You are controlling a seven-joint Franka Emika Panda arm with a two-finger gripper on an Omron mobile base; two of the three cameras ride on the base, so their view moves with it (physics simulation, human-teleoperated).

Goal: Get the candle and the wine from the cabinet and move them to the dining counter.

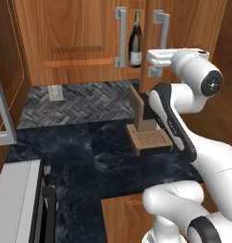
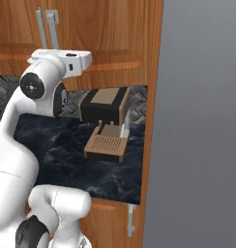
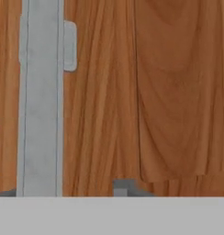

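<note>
The cabinet (image 1: 80, 42) has two brown panelled doors that stand a crack apart. Through the gap shows the wine (image 1: 135, 40), a dark bottle with a pale label, upright on the shelf. My gripper (image 1: 151, 60) is up at the lower end of the right door's grey bar handle (image 1: 160, 21). In the hand view that handle (image 3: 40, 101) runs between my fingertips (image 3: 124, 187); the gripper (image 3: 63, 190) is open, with a gap to the bar on the right side. The candle is hidden. The dining counter is out of view.
A brown and black coffee machine (image 1: 144, 128) (image 2: 105, 121) stands on the dark marble worktop (image 1: 89, 152) under the cabinet, right below my arm. Herringbone tiles (image 1: 84, 102) back the worktop. A grey appliance (image 1: 13, 204) sits at lower left. A tall grey panel (image 2: 202, 121) closes off the right.
</note>
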